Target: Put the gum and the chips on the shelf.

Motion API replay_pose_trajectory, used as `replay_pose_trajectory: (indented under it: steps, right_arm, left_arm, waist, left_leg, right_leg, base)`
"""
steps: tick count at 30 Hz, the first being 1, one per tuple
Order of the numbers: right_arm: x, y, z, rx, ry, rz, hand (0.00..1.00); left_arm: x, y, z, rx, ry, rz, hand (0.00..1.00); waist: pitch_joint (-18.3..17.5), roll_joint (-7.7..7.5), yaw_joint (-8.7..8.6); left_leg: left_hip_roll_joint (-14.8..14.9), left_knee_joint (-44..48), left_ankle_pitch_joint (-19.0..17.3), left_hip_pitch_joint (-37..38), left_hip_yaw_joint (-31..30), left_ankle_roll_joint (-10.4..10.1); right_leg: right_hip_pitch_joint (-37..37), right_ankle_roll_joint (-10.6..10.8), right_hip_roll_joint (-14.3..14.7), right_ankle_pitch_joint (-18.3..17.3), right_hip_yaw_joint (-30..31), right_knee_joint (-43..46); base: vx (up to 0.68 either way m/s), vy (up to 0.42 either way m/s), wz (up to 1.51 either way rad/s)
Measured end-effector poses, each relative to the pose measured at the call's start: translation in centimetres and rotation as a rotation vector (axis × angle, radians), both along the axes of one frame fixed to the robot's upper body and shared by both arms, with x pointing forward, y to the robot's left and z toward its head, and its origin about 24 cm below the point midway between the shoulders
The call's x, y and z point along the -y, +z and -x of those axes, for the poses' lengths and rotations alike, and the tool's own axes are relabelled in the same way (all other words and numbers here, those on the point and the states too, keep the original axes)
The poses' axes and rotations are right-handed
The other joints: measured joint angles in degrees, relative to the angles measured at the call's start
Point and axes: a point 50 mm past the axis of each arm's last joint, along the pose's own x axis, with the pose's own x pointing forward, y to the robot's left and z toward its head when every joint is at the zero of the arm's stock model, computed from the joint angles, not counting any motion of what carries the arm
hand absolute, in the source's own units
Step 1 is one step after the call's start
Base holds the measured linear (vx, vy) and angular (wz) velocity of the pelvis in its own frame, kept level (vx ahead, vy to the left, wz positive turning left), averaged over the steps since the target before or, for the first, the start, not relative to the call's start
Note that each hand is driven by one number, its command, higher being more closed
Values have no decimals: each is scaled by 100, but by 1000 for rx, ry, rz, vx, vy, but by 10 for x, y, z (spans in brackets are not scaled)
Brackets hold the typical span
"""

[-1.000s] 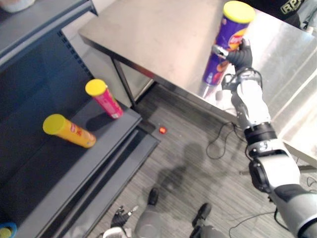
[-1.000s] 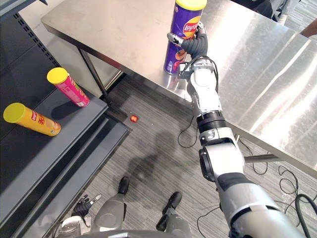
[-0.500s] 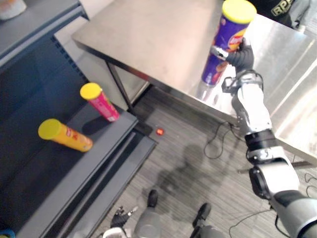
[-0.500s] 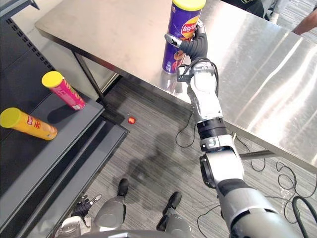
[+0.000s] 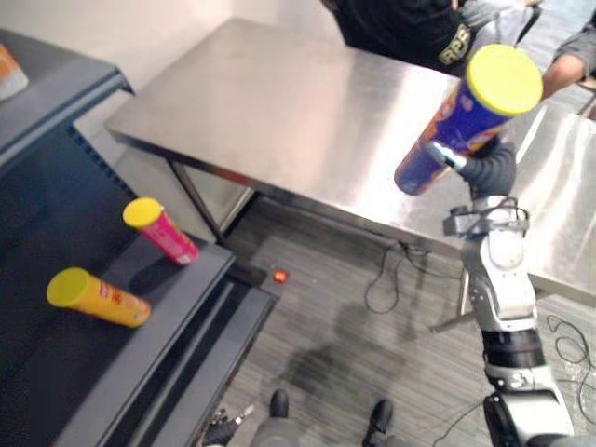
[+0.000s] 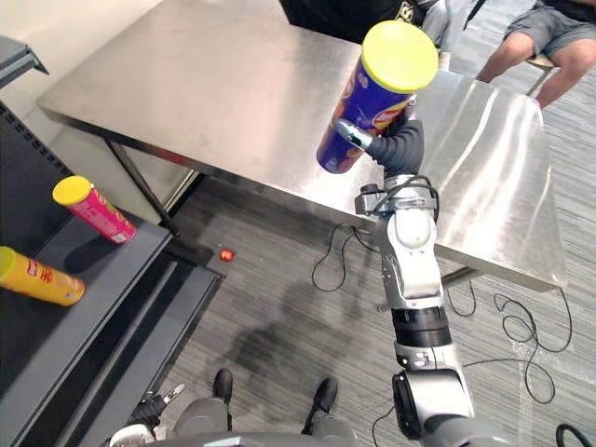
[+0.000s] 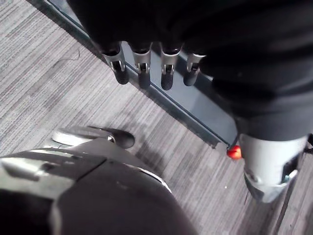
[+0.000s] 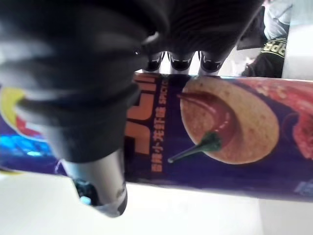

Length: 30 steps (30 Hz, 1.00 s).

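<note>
Nearest the robot, the left hand (image 7: 143, 73) hangs low above the floor, fingers straight and apart, holding nothing. Beyond it a small red object (image 5: 279, 276) lies on the floor just off the corner of the shelf (image 5: 140, 317), whose dark board at the robot's left carries a pink can (image 5: 160, 231) and a yellow can (image 5: 98, 298), set apart from each other. Farther out, the right hand (image 6: 400, 149) is clamped round the lower body of the purple chips can (image 6: 372, 102), fingers and thumb curled about it; the can is tilted, yellow lid uppermost, and appears clear of the steel table (image 5: 279, 112). No gum can be made out. Seated people (image 5: 410, 28) show behind the table. Step in hand, as judged: carrying the chips to the shelf. Done well, the grip stays firm, the can is righted before it goes down, and it lands on bare board away from both cans
</note>
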Motion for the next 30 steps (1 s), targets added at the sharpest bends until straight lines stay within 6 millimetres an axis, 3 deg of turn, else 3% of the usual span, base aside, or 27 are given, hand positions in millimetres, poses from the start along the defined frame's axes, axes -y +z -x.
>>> replay_pose_trajectory:
  steps: [6,10,14,22,26,30]
  right_arm:
    - [10,-15,18,2,-19,-27,100]
    - [14,-21,27,-6,-21,-14,100]
    - [26,-31,36,-31,-68,-19,100]
    - [39,-46,44,-87,-125,-30,100]
    - [39,-48,43,-98,-127,-27,100]
    - [26,-48,40,-99,-74,-20,100]
  left_arm:
    - [2,-4,14,-36,11,18,0]
    - [2,-6,22,-60,17,28,0]
    - [1,-6,27,-72,14,24,0]
    - [2,-7,28,-85,-20,13,0]
    - [4,-8,29,-92,-14,22,0]
    - [6,-7,25,-74,-7,34,0]
  waist:
    - [-255,65,-33]
    - [-350,106,-169]
    - [-403,104,-295]
    - [-496,129,-339]
    - [-452,203,-343]
    - [-352,371,-336]
  left_leg:
    - [40,-70,-35,292,228,-30]
    - [45,-90,-52,384,342,-45]
    - [28,-171,-10,392,297,-27]
    - [1,-161,0,415,166,-15]
    - [25,80,-100,496,130,-6]
    - [212,792,-380,-10,-263,-67]
  right_leg:
    - [94,3,48,3,252,6]
    - [96,5,52,1,338,9]
    - [104,6,35,0,296,9]
    - [201,9,5,-1,174,40]
    - [158,3,-86,-368,174,681]
    - [80,-98,-48,-664,-124,1066]
  base:
    - [-25,-9,-23]
    - [-31,-7,-13]
    - [-18,-5,4]
    - [7,1,9]
    - [-18,4,6]
    - [-107,-49,38]
